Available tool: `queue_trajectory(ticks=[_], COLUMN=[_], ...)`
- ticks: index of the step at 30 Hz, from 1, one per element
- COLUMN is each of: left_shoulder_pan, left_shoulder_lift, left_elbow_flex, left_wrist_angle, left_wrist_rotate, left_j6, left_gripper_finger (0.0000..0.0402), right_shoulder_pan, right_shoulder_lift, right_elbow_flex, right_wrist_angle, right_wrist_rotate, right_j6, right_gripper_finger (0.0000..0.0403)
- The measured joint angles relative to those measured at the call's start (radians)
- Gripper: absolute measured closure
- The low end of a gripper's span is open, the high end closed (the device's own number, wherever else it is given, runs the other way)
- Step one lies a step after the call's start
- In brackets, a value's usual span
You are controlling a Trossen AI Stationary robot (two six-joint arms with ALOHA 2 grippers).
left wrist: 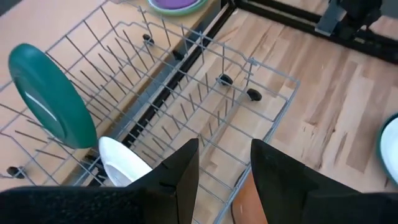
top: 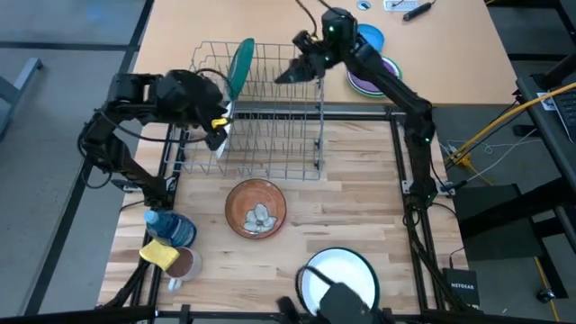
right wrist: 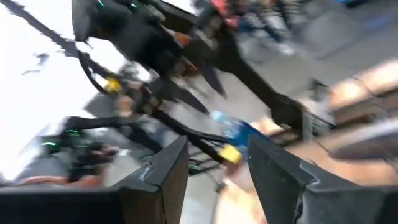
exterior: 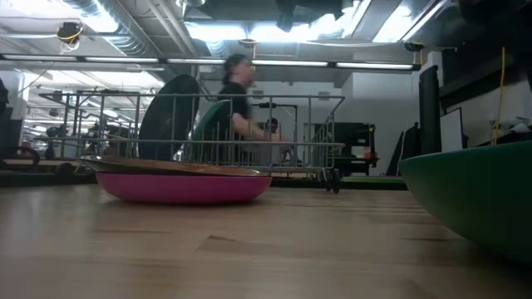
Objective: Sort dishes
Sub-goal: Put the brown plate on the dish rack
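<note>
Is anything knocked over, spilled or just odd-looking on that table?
Nothing is spilled or broken. The green plate and small white plate stand on edge in the wire rack, as they should. The brown dish and the big white plate lie flat on the table, not yet racked.

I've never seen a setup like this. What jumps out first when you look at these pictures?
A wire dish rack sits mid-table with a green plate standing upright in it and a small white plate beside that. Two dark arms reach over the rack: the left gripper at its left edge, the right gripper above its far side, both open and empty. Nearer the front lie a brown dish and a large white green-rimmed plate.
</note>
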Motion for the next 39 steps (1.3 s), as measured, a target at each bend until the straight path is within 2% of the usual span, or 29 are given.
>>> queue_trajectory(ticks=[2,6,9,12,16,22,29,33,39], left_shoulder_pan=[0.000,-0.016,-0.036,-0.055,-0.071,-0.092,-0.114,-0.114,-0.117], left_shoulder_lift=[-0.014,-0.021,-0.012,0.013,0.058,0.147,0.199,0.182,0.160], left_elbow_flex=[0.000,0.000,0.000,0.000,0.000,0.000,0.000,0.000,0.000], left_wrist_angle=[0.000,0.000,0.000,0.001,0.002,0.004,0.001,0.001,0.000], left_wrist_rotate=[0.000,-0.001,-0.001,-0.001,-0.001,0.006,0.069,0.074,0.074], left_j6=[-0.020,-0.060,-0.055,-0.052,-0.060,-0.014,0.061,0.042,-0.040], left_gripper_finger=[0.0267,0.0267,0.0267,0.0267,0.0267,0.0267,0.0267,0.0267,0.0267], right_shoulder_pan=[0.014,0.076,0.145,0.225,0.337,0.490,0.554,0.554,0.553], right_shoulder_lift=[-0.049,-0.136,-0.189,-0.225,-0.268,-0.282,-0.314,-0.401,-0.590], right_elbow_flex=[0.000,0.000,0.000,0.000,-0.026,-0.083,-0.195,-0.317,-0.600], right_wrist_angle=[-0.262,-0.717,-0.931,-1.073,-1.090,-1.096,-1.094,-1.095,-1.094], right_wrist_rotate=[0.119,0.463,0.692,0.834,0.917,0.987,1.075,1.077,1.096], right_j6=[-0.184,-0.452,-0.504,-0.502,-0.428,-0.434,-0.431,-0.426,-0.342], right_gripper_finger=[0.0235,0.0235,0.0235,0.0235,0.0235,0.0235,0.0235,0.0235,0.0235])
